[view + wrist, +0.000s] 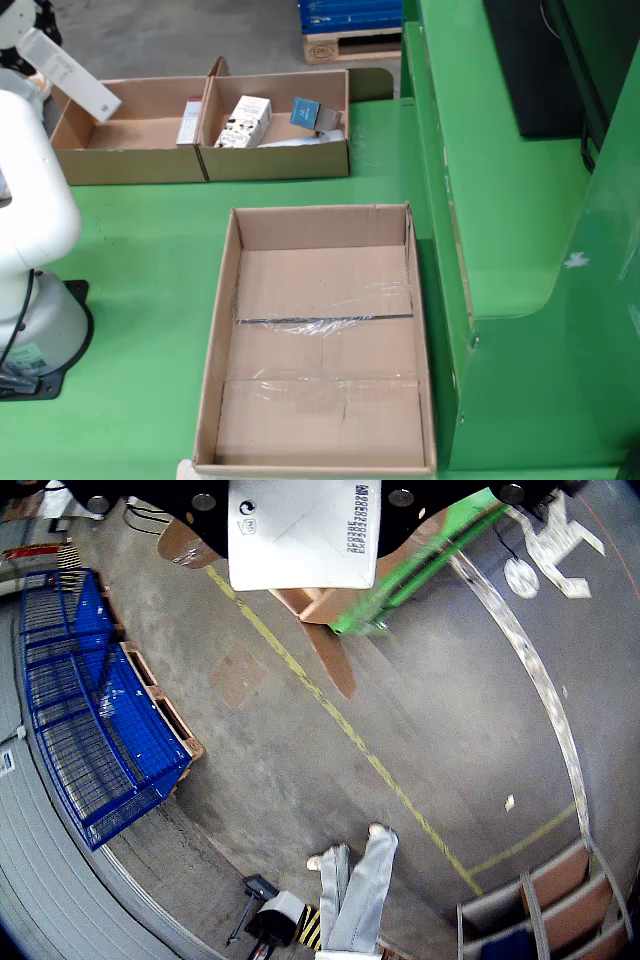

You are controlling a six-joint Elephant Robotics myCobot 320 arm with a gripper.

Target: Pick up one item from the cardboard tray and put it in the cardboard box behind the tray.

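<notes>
In the side view, a two-part cardboard tray (205, 165) stands at the back of the green table. Its right part holds a white printed carton (243, 120) and a blue-topped item (306, 110); a slim red-and-white box (190, 121) leans by the divider. A large open cardboard box (225, 340) lies in front of the tray, with nothing in it. My gripper (28, 35) is at the top left, above the tray's left part, shut on a flat white box (72, 72) that hangs tilted in the air. In the view that rides on the gripper, this white box (305, 530) fills the top centre.
The arm's white base (35, 330) stands at the left of the table. A tall green structure (500, 200) walls off the right side. The gripper's view looks out over the warehouse floor, with a blue wire cage (90, 710), a standing person (355, 890) and shelving (550, 910).
</notes>
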